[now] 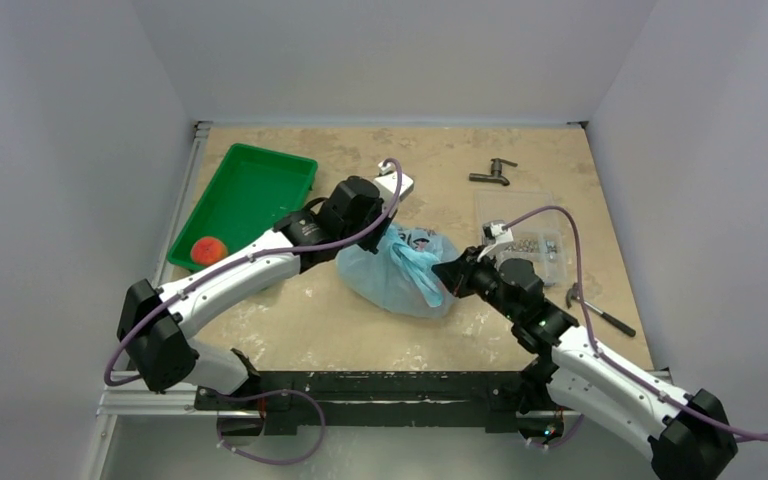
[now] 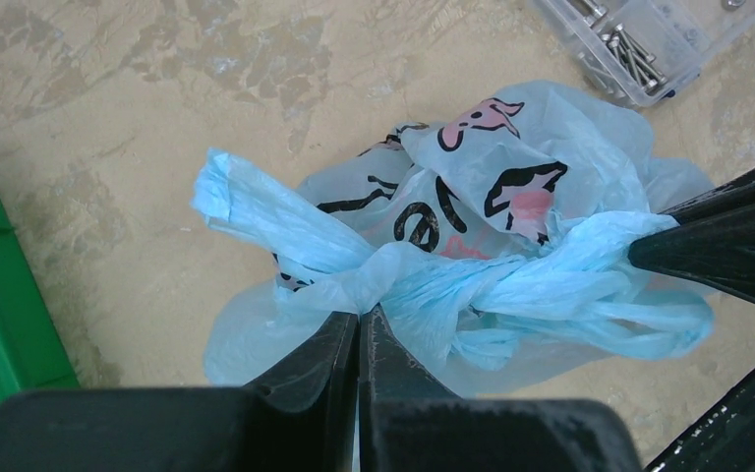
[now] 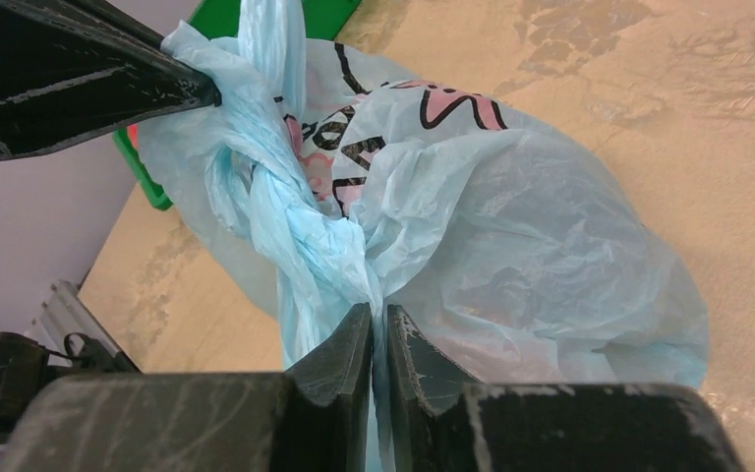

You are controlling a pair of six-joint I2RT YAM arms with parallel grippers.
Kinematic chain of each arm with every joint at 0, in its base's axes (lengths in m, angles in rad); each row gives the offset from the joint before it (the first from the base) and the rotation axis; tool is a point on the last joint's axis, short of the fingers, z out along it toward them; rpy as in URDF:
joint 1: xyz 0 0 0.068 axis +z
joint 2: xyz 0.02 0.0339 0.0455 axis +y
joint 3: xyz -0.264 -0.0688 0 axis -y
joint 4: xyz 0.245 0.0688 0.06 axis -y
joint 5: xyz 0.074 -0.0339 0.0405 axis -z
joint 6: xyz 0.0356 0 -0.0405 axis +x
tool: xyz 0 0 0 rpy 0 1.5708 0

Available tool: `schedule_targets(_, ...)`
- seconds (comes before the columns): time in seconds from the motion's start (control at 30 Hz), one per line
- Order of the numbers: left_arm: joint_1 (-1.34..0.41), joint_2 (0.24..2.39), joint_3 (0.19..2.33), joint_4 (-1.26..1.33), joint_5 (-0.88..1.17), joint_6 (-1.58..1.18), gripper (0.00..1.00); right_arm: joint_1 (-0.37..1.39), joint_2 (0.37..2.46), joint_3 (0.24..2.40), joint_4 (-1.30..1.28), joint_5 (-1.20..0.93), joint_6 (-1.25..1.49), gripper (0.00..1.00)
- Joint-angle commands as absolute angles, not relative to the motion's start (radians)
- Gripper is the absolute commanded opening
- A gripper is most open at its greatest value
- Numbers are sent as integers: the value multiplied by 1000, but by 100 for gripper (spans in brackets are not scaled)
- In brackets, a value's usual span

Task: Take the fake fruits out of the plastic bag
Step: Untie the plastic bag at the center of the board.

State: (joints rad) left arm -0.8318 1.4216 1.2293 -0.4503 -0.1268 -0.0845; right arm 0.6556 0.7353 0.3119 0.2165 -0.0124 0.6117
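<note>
You have the left gripper (image 2: 359, 320) and right gripper (image 3: 378, 315) each clamped on the plastic bag (image 1: 400, 275) at its twisted handles, mid-table. The twist covers its mouth. A green tray (image 1: 250, 180) holding the red-peach fruit (image 1: 208, 249) sits left, and a clear box (image 1: 525, 238) sits right.

I have the thin crinkly light-blue plastic bag (image 1: 400, 282) lying mid-table. Behind it to the left sits the green rectangular plastic tray (image 1: 250, 185), with the small round red-peach toy fruit (image 1: 208, 249) at its near end. Right of the bag lies the clear rigid plastic box (image 1: 535, 240). Behind the box is the dark metal tap (image 1: 492, 176), and nearer me, the small metal hammer (image 1: 600, 313). My left gripper (image 2: 359, 320) pinches the bag at its rear-left, my right gripper (image 3: 378, 315) at its right.
</note>
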Motion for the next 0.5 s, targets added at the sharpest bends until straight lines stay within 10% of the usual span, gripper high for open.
schedule_targets(0.0, -807, 1422, 1233, -407, -141, -59, 0, 655, 754, 439, 47, 37, 494, 14)
schedule_targets(0.47, -804, 1442, 1247, -421, -125, -64, 0, 766, 902, 724, -95, 97, 233, 48)
